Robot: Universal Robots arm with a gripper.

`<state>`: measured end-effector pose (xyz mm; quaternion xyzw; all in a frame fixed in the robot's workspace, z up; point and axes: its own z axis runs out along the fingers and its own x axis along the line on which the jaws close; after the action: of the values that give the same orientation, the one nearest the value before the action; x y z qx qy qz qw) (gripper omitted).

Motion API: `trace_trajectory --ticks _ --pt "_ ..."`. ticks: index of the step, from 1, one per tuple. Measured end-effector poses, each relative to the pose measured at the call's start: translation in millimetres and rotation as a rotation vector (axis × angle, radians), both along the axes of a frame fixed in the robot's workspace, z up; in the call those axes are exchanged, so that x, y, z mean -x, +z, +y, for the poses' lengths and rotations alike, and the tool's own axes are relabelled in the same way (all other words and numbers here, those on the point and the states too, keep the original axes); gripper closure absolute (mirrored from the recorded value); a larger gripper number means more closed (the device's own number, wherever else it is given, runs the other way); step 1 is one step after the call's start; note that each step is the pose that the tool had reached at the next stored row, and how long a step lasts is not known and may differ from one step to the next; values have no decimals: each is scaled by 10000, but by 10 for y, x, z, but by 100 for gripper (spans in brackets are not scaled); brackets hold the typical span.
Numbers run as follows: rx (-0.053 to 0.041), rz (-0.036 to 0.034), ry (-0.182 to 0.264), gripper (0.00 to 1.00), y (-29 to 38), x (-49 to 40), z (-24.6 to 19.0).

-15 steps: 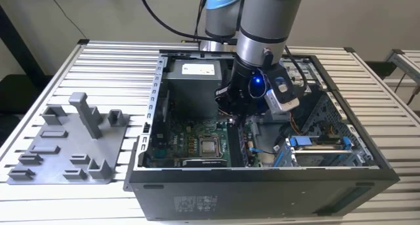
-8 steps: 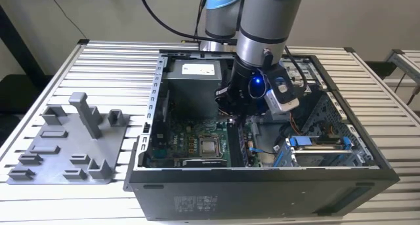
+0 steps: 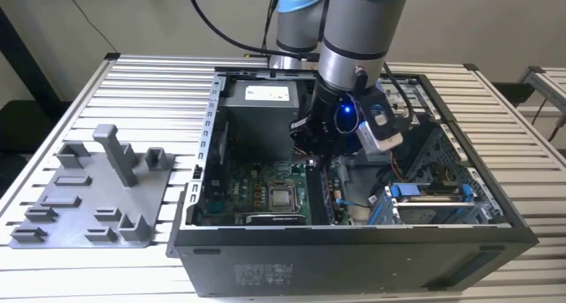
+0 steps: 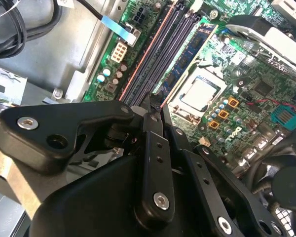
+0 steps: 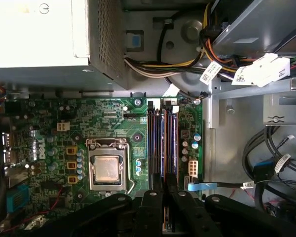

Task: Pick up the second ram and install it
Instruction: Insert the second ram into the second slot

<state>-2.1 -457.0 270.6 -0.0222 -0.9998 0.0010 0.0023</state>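
Exterior view: open computer case (image 3: 354, 240) on a slatted table (image 3: 150, 84); arm reaches down into it, gripper (image 3: 311, 158) low over the green board (image 3: 256, 190) just beside the memory slots (image 3: 325, 193). Grey box (image 3: 265, 117) sits at the far end of the case. Grey fixture plate (image 3: 89, 190) with upright pegs lies on the table off the case's side, toward the exterior view's left.

First wrist view: black fingers (image 5: 151, 207) drawn close together over the near end of the slots (image 5: 163, 143), beside the processor socket (image 5: 107, 169). A thin dark stick edge (image 5: 166, 219) shows between the fingers; probably the second ram, grasped. Whether it is seated in a slot I cannot tell.
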Motion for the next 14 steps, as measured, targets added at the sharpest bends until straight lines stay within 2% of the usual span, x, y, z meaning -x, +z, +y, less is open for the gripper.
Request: trace_trajectory --ticks 10,14 --pt "3 1 0 86 -64 4 0" --pt "8 3 0 86 -71 5 -1"
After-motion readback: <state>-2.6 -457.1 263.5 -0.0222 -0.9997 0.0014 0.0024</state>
